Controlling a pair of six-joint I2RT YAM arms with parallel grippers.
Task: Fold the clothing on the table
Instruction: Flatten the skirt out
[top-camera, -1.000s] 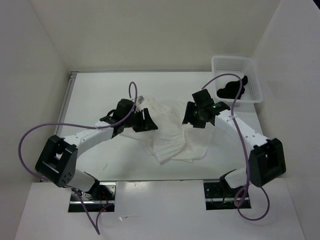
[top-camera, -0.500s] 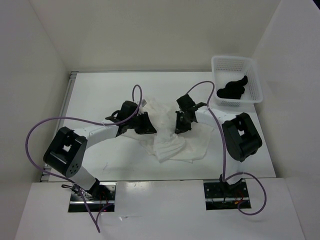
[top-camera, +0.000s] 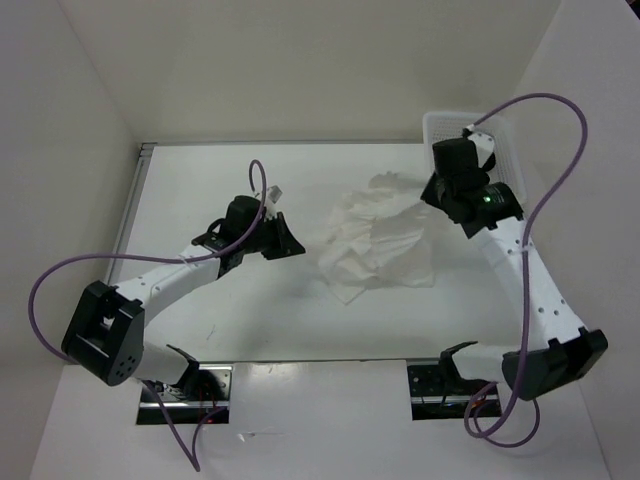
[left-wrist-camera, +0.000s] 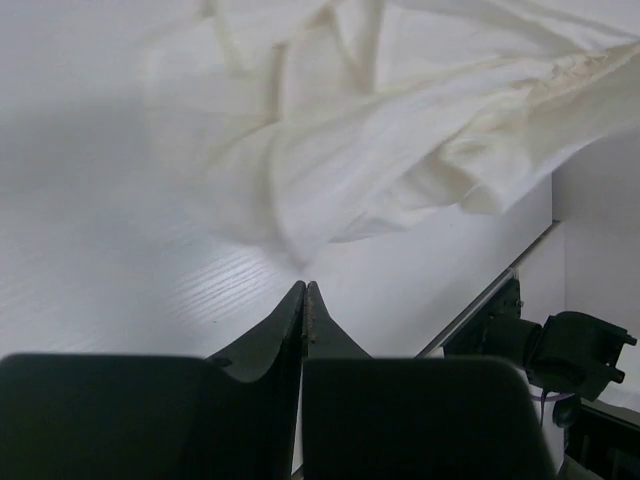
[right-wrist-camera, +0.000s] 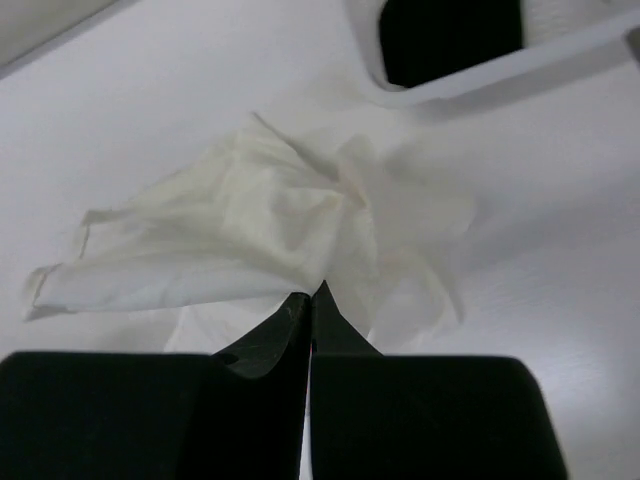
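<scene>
— One grip only: the right gripper (right-wrist-camera: 308, 297) seems clamped on the clothing (top-camera: 375, 240). The left gripper (left-wrist-camera: 305, 290) is pinched closed on nothing, just beside it.
— Risk?
— Lifted right of centre above the table (top-camera: 200, 180), it may drag crumpled toward the basket (top-camera: 508, 150).
— Labels?
— None readable.

You've got the white table (top-camera: 200, 190) with the clothing (top-camera: 375, 240) hanging wrinkled from the raised right gripper, right of centre, and a white mesh basket (top-camera: 450, 118) sitting at the far right corner.
</scene>
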